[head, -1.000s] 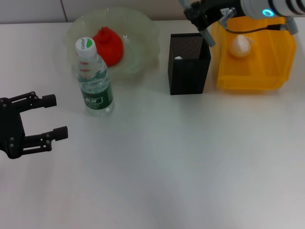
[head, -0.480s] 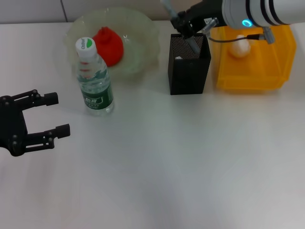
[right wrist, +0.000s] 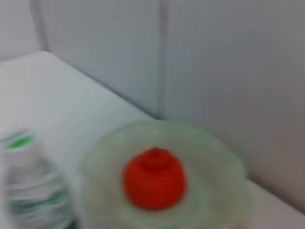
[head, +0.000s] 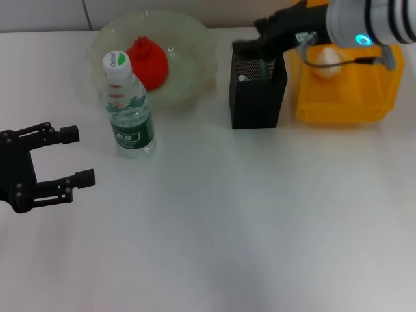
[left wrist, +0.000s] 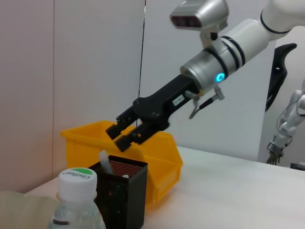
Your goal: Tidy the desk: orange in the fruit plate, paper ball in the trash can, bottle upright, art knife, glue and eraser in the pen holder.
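**Right gripper above the pen holder's rim, desk items in their containers**

The right gripper (left wrist: 125,136) hangs just over the open top of the pen holder (head: 258,88), its arm reaching in from above the trash can (head: 344,81). In the left wrist view its two black fingers (left wrist: 118,129) sit close together with only a narrow gap between them and nothing visibly held there; whether they are fully clenched cannot be told. A pale, slim object (left wrist: 106,162) sticks up at a tilt from inside the pen holder, just beneath the fingertips, and the head view shows a small light patch inside the mesh; what these are cannot be made out.

The trash can stands just beside the pen holder, on its right, and a white paper ball (head: 327,59) lies inside it, partly crossed by the arm's cable.

To the left of the pen holder, the fruit plate (head: 195,45) holds the orange (head: 149,63) near its middle. The bottle (head: 129,109) stands upright in front of the plate's near-left rim, cap on, its top overlapping the plate in the head view.

The left gripper (head: 68,157) hovers well above the white table (head: 247,221), near its left edge, well apart from the bottle, fingers spread wide and holding nothing.
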{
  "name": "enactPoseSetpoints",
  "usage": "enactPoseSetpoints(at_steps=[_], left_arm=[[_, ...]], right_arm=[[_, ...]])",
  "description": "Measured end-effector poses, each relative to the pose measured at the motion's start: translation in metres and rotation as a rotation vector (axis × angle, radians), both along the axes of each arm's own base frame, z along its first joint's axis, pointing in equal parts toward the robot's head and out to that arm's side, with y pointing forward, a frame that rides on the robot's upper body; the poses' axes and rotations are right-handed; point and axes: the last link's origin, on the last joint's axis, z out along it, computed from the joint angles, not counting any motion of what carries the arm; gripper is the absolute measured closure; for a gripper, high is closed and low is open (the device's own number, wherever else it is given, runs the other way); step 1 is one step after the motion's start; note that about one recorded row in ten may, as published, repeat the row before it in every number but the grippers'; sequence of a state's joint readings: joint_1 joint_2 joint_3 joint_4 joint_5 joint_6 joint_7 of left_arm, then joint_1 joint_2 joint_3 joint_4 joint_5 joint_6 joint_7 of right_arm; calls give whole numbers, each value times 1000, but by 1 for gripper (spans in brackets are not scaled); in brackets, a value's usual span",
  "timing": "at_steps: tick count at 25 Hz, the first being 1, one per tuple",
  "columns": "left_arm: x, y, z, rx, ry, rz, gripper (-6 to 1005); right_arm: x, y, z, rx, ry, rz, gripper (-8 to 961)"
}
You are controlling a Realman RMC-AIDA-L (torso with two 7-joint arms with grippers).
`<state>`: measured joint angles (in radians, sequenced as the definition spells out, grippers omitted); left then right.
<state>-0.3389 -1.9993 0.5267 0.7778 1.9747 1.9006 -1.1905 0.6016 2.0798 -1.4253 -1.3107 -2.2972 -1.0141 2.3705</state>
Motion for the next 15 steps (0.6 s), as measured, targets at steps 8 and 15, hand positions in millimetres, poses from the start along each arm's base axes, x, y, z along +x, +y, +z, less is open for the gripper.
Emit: enactPoseSetpoints(at_steps=[8, 15], left_arm=[[4, -10, 6, -71, -30, -36, 198], [7, -13, 2, -172, -22, -17, 198]], right_arm=[[29, -51, 20, -227, 145, 186, 341], [78, -95, 25, -367, 179, 288, 249]])
